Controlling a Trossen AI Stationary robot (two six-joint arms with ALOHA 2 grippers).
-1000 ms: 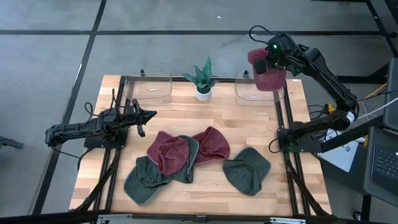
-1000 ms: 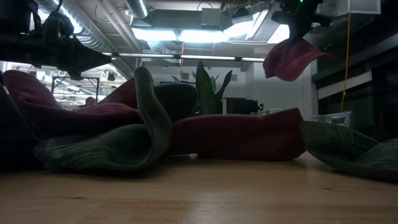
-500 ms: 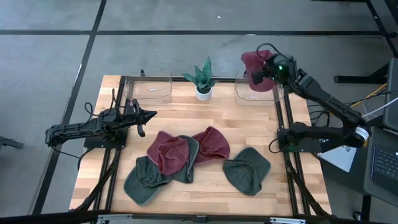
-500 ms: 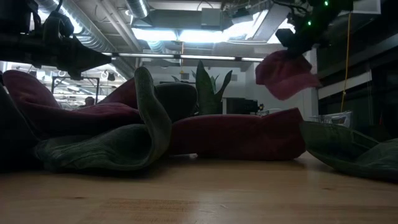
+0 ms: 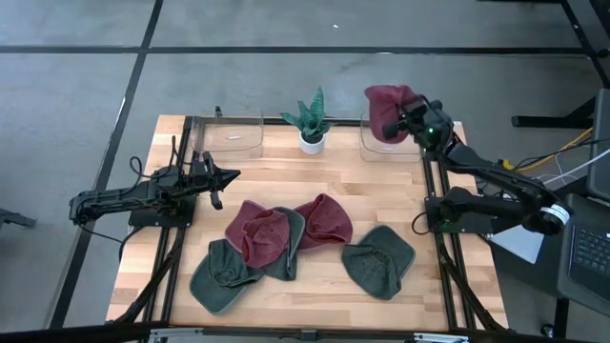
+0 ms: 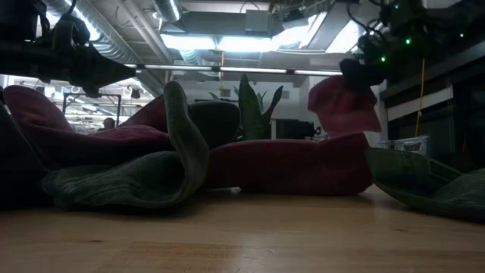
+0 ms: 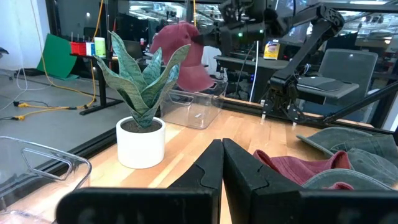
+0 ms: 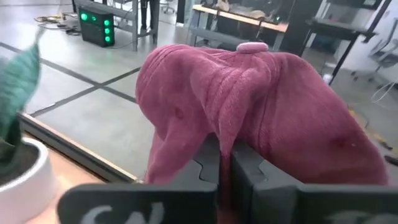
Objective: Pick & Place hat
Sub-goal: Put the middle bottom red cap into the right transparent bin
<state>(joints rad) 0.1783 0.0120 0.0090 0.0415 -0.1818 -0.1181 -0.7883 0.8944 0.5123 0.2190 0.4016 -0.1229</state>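
A maroon hat point(image 5: 384, 107) hangs in my right gripper point(image 5: 406, 116) over the clear bin point(image 5: 381, 151) at the table's far right; it also shows in the low view point(image 6: 345, 105) and the left wrist view point(image 7: 180, 55). Two more maroon hats point(image 5: 257, 233) point(image 5: 326, 219) and green hats point(image 5: 224, 276) point(image 5: 381, 259) lie in a heap on the table's near middle. My left gripper point(image 5: 229, 175) waits shut and empty at the table's left, fingertips together point(image 7: 222, 148). My right gripper point(image 8: 225, 152) pinches a bunched fold of the maroon hat's crown point(image 8: 224, 127) between its two fingers. It comes nearly level from the table's right. The hat is lifted clear, its top button point(image 8: 252, 46) upward and its cloth draped around the fingertips.
A second clear bin point(image 5: 233, 138) stands at the far left, and a potted plant point(image 5: 312, 124) between the two bins. Bare wood lies between the bins and the hat heap and along the near edge.
My right gripper has come down with the maroon hat and shifted a little toward the table's left, tipping from pointing downward to nearly level. The hat now sits lower, just above the right bin. The hold stayed shut.
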